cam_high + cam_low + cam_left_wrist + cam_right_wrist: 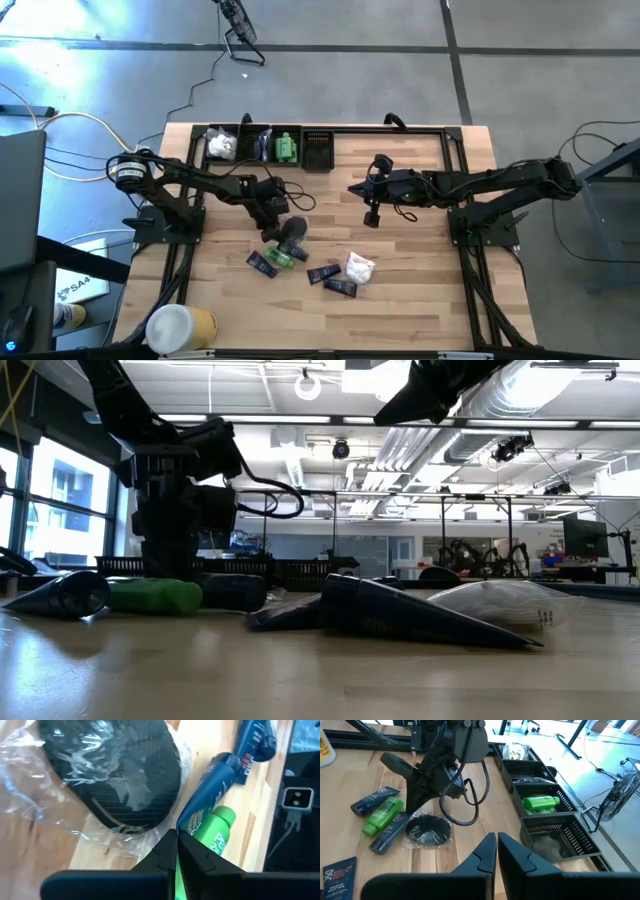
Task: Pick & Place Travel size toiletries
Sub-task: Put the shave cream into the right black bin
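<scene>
A round black disc [115,775] in clear wrap lies on the wooden table [420,300]. Beside it lie a green bottle [214,827] and dark blue tubes [212,785]. My left gripper [176,834] slants down over a dark blue tube with its fingers shut. The high view shows more tubes [332,280] and a white wrapped packet [358,266] lying to the right. My right gripper [372,218] hangs shut above the table's middle, touching nothing. My left gripper pinches the flat end of a dark blue tube beside the black disc, its two fingers closed together there. The fingers slant down from the table's left. The tube's flat end shows between the fingertips. The disc lies flat on the table.
A row of black bins [265,145] stands along the far edge, one with a green bottle [288,148] and one with a white packet [220,146]. A large white-and-yellow cylinder [180,328] lies at the near left corner. Bare wood shows on the right half.
</scene>
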Motion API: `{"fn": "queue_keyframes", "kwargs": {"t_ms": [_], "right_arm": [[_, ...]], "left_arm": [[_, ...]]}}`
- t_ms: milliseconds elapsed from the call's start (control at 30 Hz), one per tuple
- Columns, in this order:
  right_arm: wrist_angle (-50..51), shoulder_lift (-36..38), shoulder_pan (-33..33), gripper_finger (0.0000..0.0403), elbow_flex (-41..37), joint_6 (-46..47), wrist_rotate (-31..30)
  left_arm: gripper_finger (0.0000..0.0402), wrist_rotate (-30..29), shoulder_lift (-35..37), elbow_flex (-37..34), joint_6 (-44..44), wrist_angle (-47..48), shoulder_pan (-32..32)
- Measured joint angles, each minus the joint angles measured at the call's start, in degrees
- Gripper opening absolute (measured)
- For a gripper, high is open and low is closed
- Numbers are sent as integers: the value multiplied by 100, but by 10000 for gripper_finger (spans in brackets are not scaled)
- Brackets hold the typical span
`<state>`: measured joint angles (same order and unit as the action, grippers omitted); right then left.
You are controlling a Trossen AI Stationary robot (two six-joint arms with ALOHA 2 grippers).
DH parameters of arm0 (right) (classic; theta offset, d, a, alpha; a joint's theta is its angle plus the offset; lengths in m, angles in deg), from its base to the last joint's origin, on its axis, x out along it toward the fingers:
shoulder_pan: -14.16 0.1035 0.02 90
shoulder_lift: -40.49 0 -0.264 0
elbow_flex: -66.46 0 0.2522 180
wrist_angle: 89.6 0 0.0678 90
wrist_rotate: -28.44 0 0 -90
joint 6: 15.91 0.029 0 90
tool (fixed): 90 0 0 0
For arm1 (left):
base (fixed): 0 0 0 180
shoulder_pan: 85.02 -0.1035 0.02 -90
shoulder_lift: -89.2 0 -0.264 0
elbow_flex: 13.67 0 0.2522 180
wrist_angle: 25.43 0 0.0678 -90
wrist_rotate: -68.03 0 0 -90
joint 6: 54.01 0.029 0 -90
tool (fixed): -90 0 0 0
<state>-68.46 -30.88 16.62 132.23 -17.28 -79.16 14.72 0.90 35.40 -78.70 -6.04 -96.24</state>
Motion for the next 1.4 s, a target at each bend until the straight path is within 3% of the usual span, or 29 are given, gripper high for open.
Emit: {"fn": "queue_keyframes", "kwargs": {"t_ms": [267,533,767,1100,1400], "right_arm": [[2,0,0,11,0,2,0],[144,0,0,11,0,2,-2],[337,0,0,11,-4,4,0],[893,0,7,11,-4,283,1],[997,0,7,11,-4,332,298]], "left_arm": [[1,152,0,37,48,-418,0],[1,221,0,511,303,-384,-2],[0,108,0,1153,925,401,-4],[0,-906,0,2179,1807,1481,-29],[0,-1224,0,2676,2193,1762,-434]]}}
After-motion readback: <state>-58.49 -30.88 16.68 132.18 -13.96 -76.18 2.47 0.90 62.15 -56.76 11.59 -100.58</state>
